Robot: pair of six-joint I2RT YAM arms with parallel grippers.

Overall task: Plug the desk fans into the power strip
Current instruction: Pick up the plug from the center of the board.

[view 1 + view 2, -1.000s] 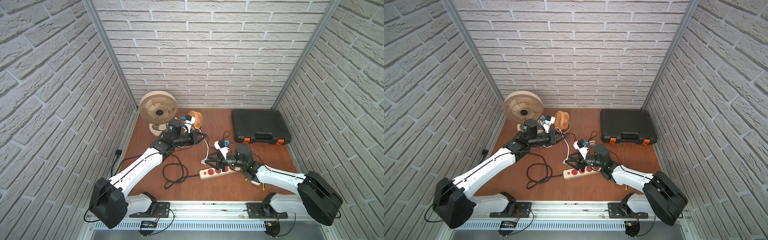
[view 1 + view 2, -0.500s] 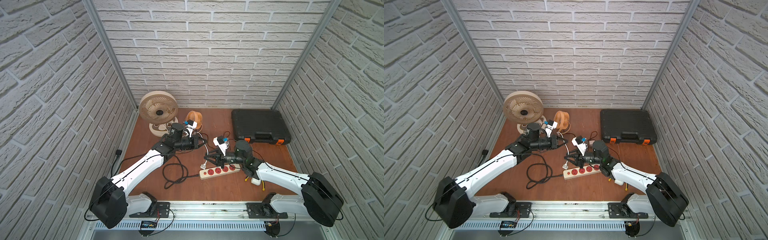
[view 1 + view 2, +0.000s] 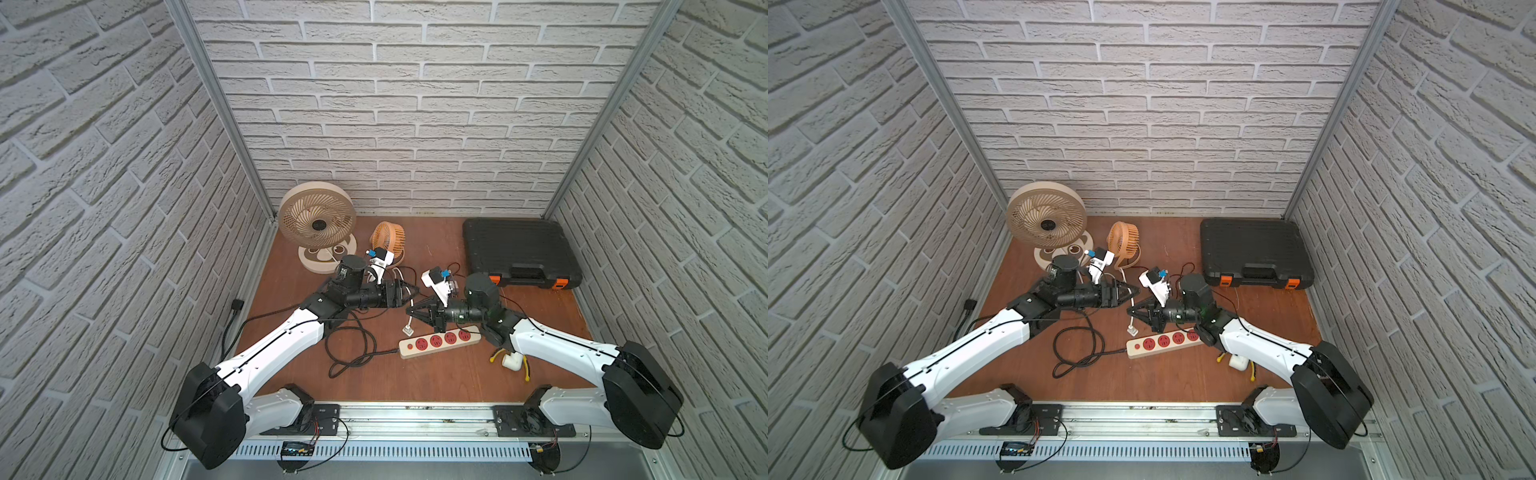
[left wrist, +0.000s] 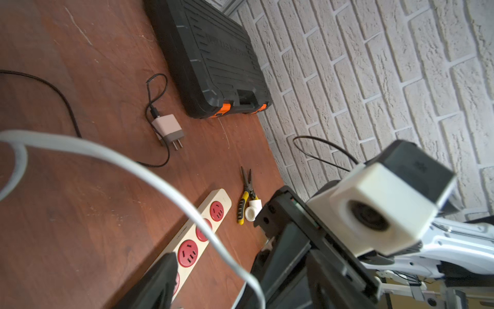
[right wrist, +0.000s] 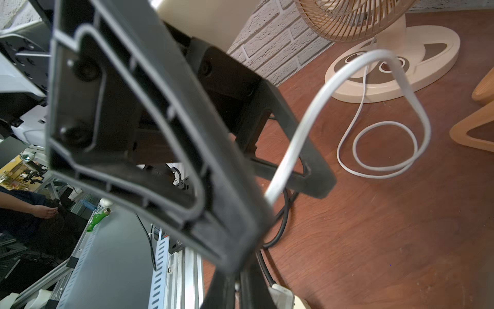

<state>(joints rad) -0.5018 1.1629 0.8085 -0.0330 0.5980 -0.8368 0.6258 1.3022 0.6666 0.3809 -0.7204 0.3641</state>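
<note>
We judge the step as bringing the plug (image 3: pixel 408 331) to the power strip (image 3: pixel 440 341): it dangles just beside the button end. Right gripper (image 3: pixel 411 311) clamps the white cord (image 5: pixel 306 123), left gripper (image 3: pixel 409 291) stands apart. Next, we think, the pins must point down.

Left end effector (image 3: pixel 410 291) spread; right end effector (image 3: pixel 409 309) clamped.

Bright, even, diffuse light fills both top views; shadows are soft and the brick walls (image 3: pixel 415 104) bow towards the edges. In both wrist views the near white cord (image 4: pixel 80 147) blurs.
</note>
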